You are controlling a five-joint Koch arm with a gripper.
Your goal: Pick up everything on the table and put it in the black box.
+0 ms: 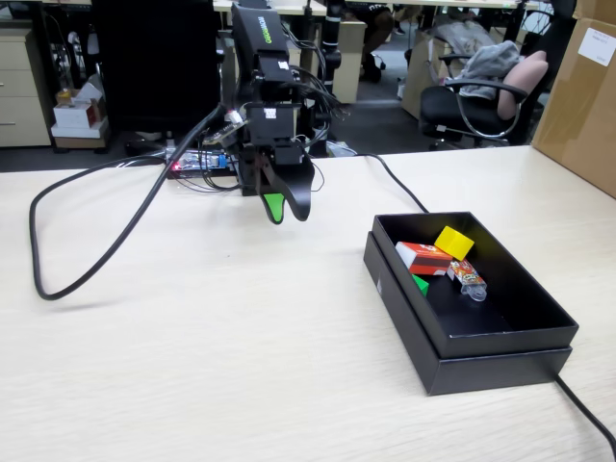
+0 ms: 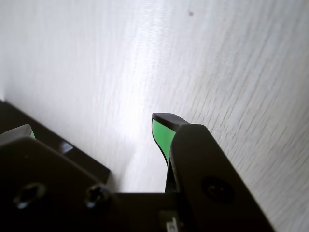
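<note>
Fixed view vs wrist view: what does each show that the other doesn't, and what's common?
Only the fixed view: the black box holding the yellow cube, red carton, green cube and a colourful wrapped packet; the arm's body and a black cable; office chairs behind.

Only the wrist view: a close look at the wood grain, a small dark speck, and screws on the gripper body.

Both: the pale table and the gripper with its green-padded jaws, empty above bare tabletop.

Fixed view faces arm; wrist view close above table [image 2: 231, 72]
</note>
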